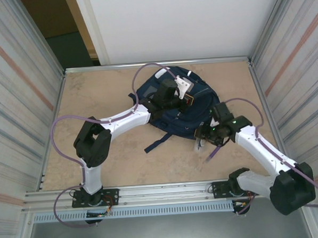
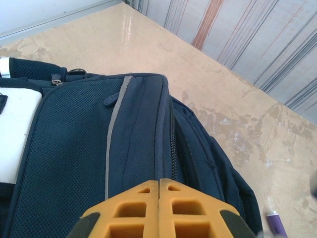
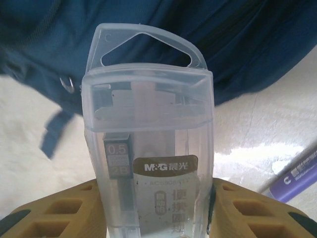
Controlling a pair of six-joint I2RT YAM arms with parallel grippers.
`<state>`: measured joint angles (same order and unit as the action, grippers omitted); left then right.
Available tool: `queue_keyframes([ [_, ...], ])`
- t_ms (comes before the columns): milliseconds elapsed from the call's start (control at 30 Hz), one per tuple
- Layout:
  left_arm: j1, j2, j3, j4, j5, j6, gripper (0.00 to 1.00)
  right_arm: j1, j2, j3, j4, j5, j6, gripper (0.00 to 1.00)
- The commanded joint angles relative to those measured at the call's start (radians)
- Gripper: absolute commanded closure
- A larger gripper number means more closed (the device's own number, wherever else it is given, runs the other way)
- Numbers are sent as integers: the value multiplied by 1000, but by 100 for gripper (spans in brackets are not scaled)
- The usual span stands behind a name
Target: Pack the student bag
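The clear plastic case (image 3: 148, 124) reads "M&G", "0.5" and "2B".

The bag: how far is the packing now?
Done: nothing visibly packed; the zipper on the bag looks open. In hand: the right jaws grip a clear lead case beside it. To do: put the case in; a purple pen lies on the table.

The student bag (image 2: 74, 163) is navy blue, with a white patch (image 2: 15, 134) and a thin grey stripe (image 2: 113, 134). The counter (image 1: 104, 90) is mottled beige. The plastic case (image 3: 148, 99) is clear with a brown label. The pen (image 3: 297, 178) is purple with white print. The left gripper (image 2: 159, 184) and right gripper (image 3: 156, 198) are orange-yellow, edged black.
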<state>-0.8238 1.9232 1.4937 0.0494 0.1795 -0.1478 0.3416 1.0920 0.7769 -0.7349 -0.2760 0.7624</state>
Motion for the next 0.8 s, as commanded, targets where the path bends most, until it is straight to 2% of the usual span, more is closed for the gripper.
queue_keyframes([
  [0,15,-60,0,-3,20,-30,100,-135,21,82,27,-203,-36,60],
  [133,14,-51,8,8,49,-61,100,-286,136,122,159,-316,40,61],
  [333,3,-41,37,10,69,-72,100,-301,336,149,445,-331,242,58],
  [400,-3,-42,41,20,72,-61,100,-285,390,182,484,-306,261,55],
  [467,-9,-40,48,26,75,-41,100,-275,436,222,491,-294,267,46],
  [533,-11,-35,58,25,69,-28,100,-281,468,230,545,-337,283,45],
  [700,-11,-29,72,18,59,-16,100,-314,470,229,480,-355,209,33],
  [767,-11,-30,73,17,54,-9,100,-322,461,197,484,-377,189,34],
])
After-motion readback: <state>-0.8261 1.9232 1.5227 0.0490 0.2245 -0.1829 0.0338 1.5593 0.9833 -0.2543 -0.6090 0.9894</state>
